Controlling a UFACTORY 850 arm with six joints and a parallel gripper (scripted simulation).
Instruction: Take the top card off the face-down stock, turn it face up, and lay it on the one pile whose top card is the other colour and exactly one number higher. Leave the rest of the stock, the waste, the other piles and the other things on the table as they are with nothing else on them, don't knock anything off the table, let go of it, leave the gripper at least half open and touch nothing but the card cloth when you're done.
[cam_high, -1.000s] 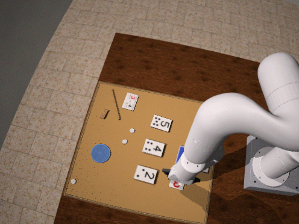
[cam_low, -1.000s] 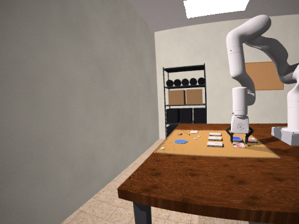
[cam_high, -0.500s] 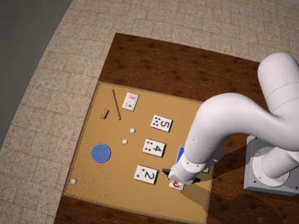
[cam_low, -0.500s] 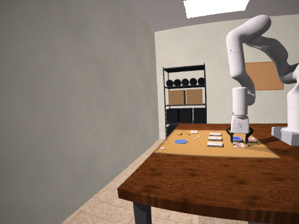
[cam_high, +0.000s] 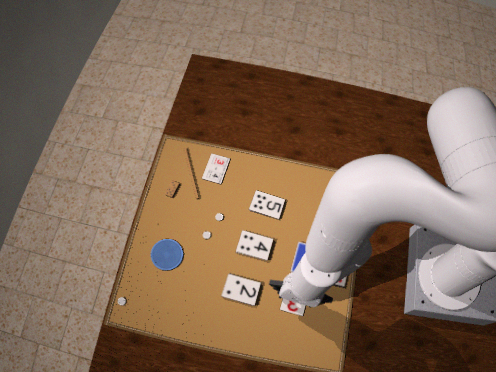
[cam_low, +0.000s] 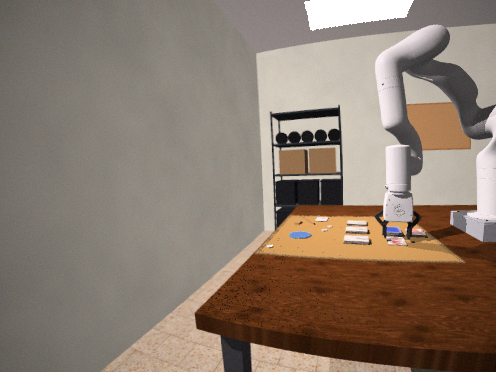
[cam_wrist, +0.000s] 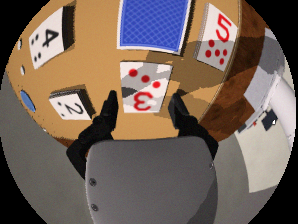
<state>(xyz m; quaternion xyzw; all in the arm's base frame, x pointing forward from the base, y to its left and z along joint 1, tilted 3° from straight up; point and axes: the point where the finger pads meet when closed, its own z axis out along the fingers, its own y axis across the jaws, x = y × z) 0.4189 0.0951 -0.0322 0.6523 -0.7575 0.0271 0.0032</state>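
My gripper (cam_high: 300, 292) (cam_low: 396, 231) (cam_wrist: 144, 98) is open with nothing between its fingers. It hangs low over a face-up red 3 card (cam_high: 292, 306) (cam_low: 397, 242) (cam_wrist: 141, 88) that lies flat on the tan card cloth (cam_high: 150, 310) (cam_low: 325, 250) (cam_wrist: 93, 3). The blue face-down stock (cam_high: 299, 255) (cam_low: 394, 230) (cam_wrist: 154, 14) lies just beyond the 3. A face-up red 5 (cam_low: 419, 233) (cam_wrist: 218, 35) lies beside the stock. The three piles show a black 5 (cam_high: 267, 204) (cam_low: 356, 223), a black 4 (cam_high: 255, 245) (cam_low: 356, 230) (cam_wrist: 45, 39) and a black 2 (cam_high: 242, 288) (cam_low: 356, 239) (cam_wrist: 69, 104).
A blue disc (cam_high: 167, 254) (cam_low: 300, 234), three small white pegs (cam_high: 219, 216) (cam_high: 206, 234) (cam_high: 121, 300), a thin stick (cam_high: 192, 178), a cork block (cam_high: 173, 188) and a small printed card (cam_high: 216, 168) lie on the cloth's far side. The arm's grey base (cam_high: 440, 295) stands beside the cloth.
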